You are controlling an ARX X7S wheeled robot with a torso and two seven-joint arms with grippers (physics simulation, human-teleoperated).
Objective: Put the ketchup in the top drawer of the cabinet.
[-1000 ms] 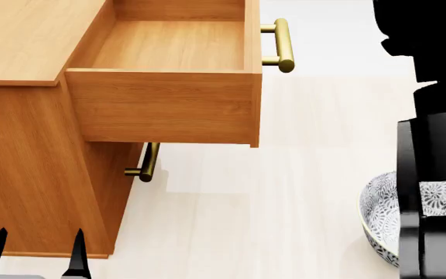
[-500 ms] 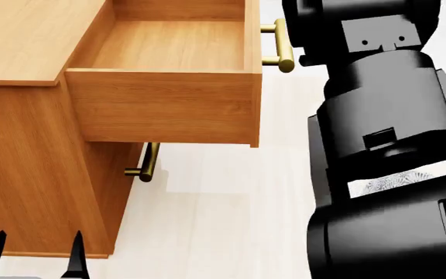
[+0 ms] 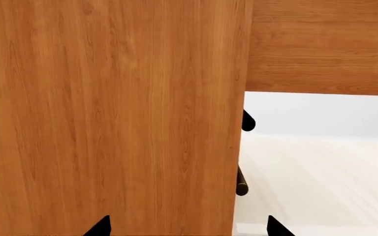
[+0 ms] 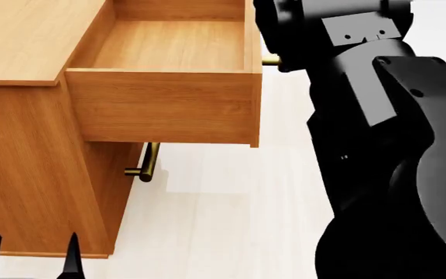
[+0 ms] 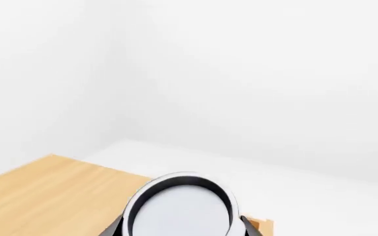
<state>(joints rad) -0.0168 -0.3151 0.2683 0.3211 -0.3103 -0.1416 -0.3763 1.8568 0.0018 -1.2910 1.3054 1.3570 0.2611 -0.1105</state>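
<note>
The ketchup (image 5: pixel 179 209) shows in the right wrist view only as a round silver can top with a dark rim. My right gripper (image 5: pixel 181 231) is shut on it, a finger (image 5: pixel 113 229) on each side. In the head view my right arm (image 4: pixel 370 145) reaches up beside the front of the top drawer (image 4: pixel 161 104), which stands pulled out and empty. The gripper and can are hidden there. The cabinet (image 4: pixel 29 168) fills the left. My left gripper (image 4: pixel 29 258) is open and low by the cabinet's base, facing its side panel (image 3: pixel 110 118).
The lower drawer's brass handle (image 4: pixel 147 163) juts out under the open drawer. Only a stub of the top drawer's handle (image 4: pixel 271 59) shows past my right arm. Pale floor (image 4: pixel 223 215) lies in front of the cabinet. The cabinet's flat top (image 5: pixel 45 196) lies below the held can.
My right arm has swung in from the right toward the drawer front, now covering the patterned bowl and most of the top handle. My left gripper has sunk slightly.
</note>
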